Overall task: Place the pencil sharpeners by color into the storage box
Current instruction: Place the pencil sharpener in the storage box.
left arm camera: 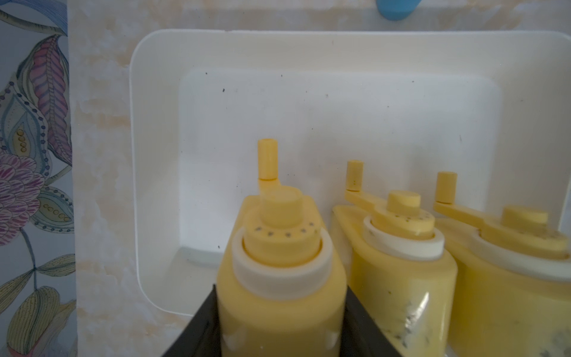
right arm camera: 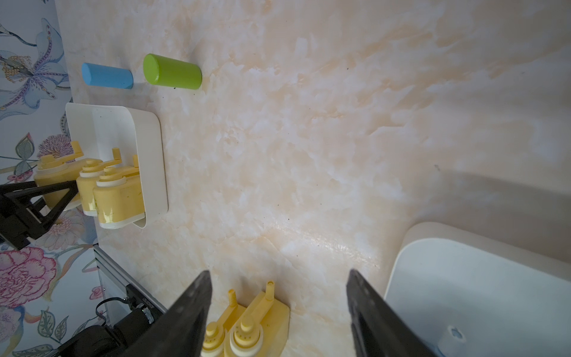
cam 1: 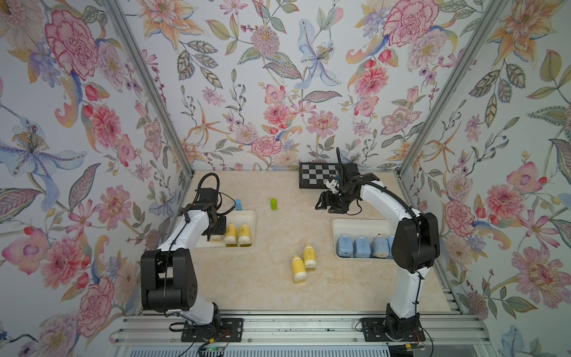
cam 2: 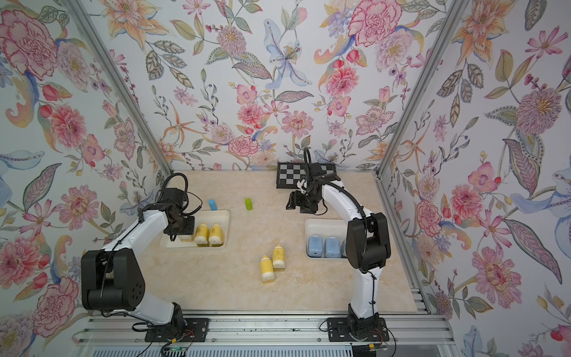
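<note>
Toward the worktop's [cam 1: 272, 296] left edge, the left gripper [left arm camera: 281, 289] clamps a yellow pencil sharpener [left arm camera: 279, 247] in the storage box [left arm camera: 247, 46], just beside two others [left arm camera: 401, 262]; opening there, a jaw could shove its neighbour. Two yellow sharpeners [cam 1: 299, 268] lie mid-worktop. The right gripper [right arm camera: 278, 272] hangs parted, empty, near the right-hand box [cam 1: 355, 221] of blue sharpeners [cam 1: 344, 246].
</note>
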Robot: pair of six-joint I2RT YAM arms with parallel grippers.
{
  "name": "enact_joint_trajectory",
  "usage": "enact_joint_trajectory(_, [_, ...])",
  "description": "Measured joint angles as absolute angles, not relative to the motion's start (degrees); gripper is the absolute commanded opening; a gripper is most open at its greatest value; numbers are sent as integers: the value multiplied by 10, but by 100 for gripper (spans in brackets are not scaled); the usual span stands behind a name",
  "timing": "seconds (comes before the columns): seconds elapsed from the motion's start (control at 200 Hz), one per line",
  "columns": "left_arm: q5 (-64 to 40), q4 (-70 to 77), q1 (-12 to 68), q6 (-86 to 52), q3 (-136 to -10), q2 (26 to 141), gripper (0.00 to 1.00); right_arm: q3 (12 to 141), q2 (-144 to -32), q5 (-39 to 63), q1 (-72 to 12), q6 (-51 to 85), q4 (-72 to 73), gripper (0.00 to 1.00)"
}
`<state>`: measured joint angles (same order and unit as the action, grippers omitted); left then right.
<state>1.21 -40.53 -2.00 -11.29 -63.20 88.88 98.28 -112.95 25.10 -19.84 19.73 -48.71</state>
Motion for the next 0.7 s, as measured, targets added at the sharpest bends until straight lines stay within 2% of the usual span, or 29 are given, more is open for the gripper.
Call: enact_joint_trajectory(0.701, [-21,-386,-32,-116,-611,889,43,983,-1139,251,-199,197,-487,70])
